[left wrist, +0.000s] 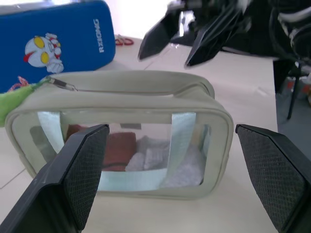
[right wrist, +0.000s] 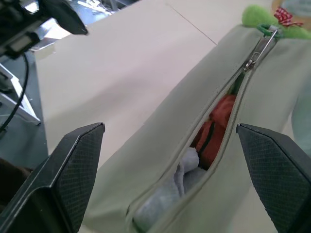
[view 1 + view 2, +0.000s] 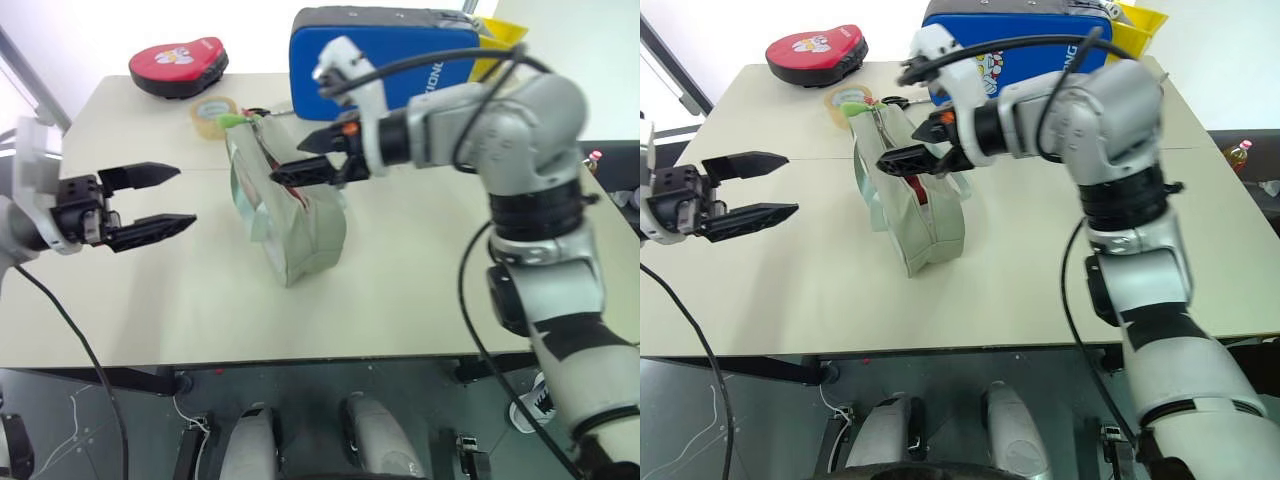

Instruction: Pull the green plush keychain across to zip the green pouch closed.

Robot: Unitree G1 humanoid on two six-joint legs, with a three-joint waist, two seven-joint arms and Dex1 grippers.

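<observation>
The green plush keychain (image 2: 263, 17), a fuzzy lime blob, hangs from the metal zipper pull at the far end of the green pouch (image 3: 300, 235), which stands on its long edge near the middle of the pale table (image 3: 400, 300). The pouch is a soft sage fabric box with a clear plastic side panel crossed by a pale mint strap (the left wrist view shows crumpled white and dark red contents behind the window). Its top zipper gapes open along most of its length, with red and grey items showing in the slit.

The right gripper (image 3: 305, 158) hovers just above the pouch's upper part, jaws spread wide and empty; the keychain lies beyond its fingertips, toward the upper centre of the frame. The left gripper (image 3: 155, 202) hangs at centre left, well apart from the pouch, jaws also wide and holding nothing.

Behind the pouch stands a big blue pad (image 3: 390, 55), partly covered by the right arm. A tape roll (image 3: 213, 115) sits by the keychain, and a red case (image 3: 178, 65) lies at upper left.
</observation>
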